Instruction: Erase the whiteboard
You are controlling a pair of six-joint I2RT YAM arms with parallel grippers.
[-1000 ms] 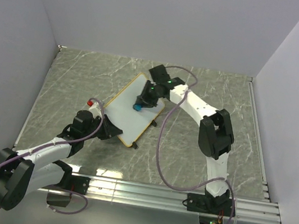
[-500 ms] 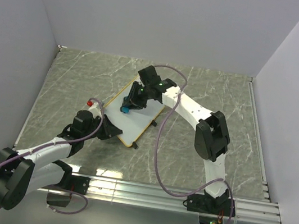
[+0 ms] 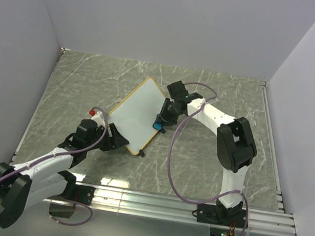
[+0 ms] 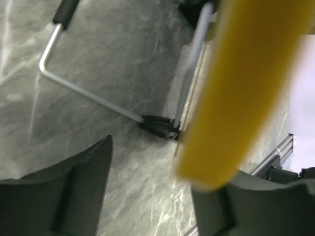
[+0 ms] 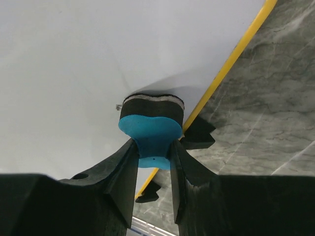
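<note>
Whiteboard (image 3: 136, 114), light, stiff and slick-faced, sits askew on the marbled worktop (image 3: 221, 92), best gripped by its yellow frame (image 4: 231, 98), which the left tool (image 4: 152, 172) seems to straddle, grip unclear, while the right tool (image 5: 153, 150) pinches a blue eraser (image 5: 150, 130), felt pad pressed to the white face near the edge.

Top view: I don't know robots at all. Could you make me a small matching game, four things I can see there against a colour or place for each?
Things:
1. whiteboard
2. eraser
3. left gripper
4. small red object

Descriptions:
A. blue, pinched in the right gripper
B. at the whiteboard's near edge
C. beside the whiteboard's left corner
D. white face, thin yellow frame

Pairs: 1-D, 2-A, 3-B, 4-C
</note>
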